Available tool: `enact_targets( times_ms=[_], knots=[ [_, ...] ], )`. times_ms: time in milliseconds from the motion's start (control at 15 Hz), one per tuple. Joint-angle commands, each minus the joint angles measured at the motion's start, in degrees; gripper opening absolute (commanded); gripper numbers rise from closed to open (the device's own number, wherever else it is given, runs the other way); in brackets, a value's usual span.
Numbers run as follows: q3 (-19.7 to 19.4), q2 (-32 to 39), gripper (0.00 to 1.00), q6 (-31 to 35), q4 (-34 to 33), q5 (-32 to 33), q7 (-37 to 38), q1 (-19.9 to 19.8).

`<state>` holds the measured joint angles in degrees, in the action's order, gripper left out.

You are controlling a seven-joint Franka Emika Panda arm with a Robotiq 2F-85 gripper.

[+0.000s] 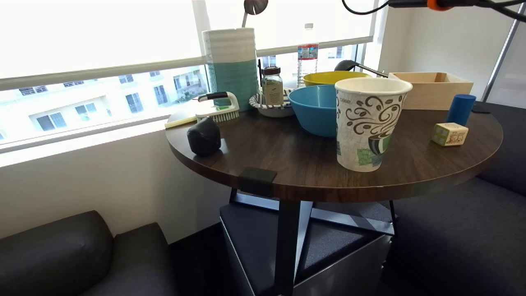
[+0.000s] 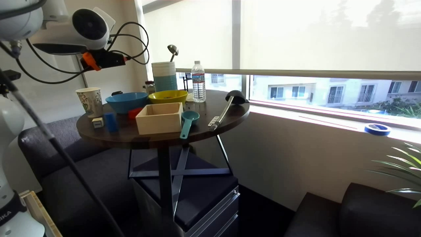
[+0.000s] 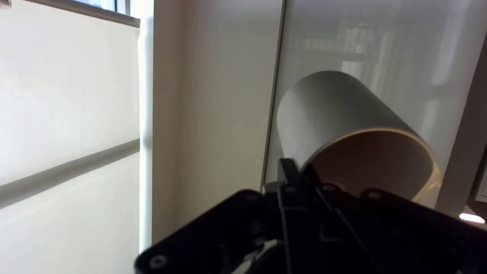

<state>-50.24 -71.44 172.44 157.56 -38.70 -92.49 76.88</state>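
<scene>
While tool [image 3: 299, 168] grips pale cup [image 3: 335, 104] by rim, rnd wood table [image 1: 267, 146] stands nr window [image 1: 135, 100], blinds [image 1: 98, 33] part-down.

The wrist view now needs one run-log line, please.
gripper: closed on pale cup at rim | cup: mouth facing camera | behind: glossy panel

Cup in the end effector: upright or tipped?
Tipped: in the wrist view, the cup slants against the near-vertical lines of the wall, clamped in the end effector.
</scene>
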Motion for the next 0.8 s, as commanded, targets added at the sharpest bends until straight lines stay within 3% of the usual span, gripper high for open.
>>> enact_targets(
  times_ms=[0, 733],
  knots=[
    [-1.4, -5.5, 0.01, 0.7, 0.0, -2.5, -6.8, 3.1],
    [-3.1, -10.9, 0.01, -0.9, 0.0, -4.3, -18.5, 6.2]
  ],
)
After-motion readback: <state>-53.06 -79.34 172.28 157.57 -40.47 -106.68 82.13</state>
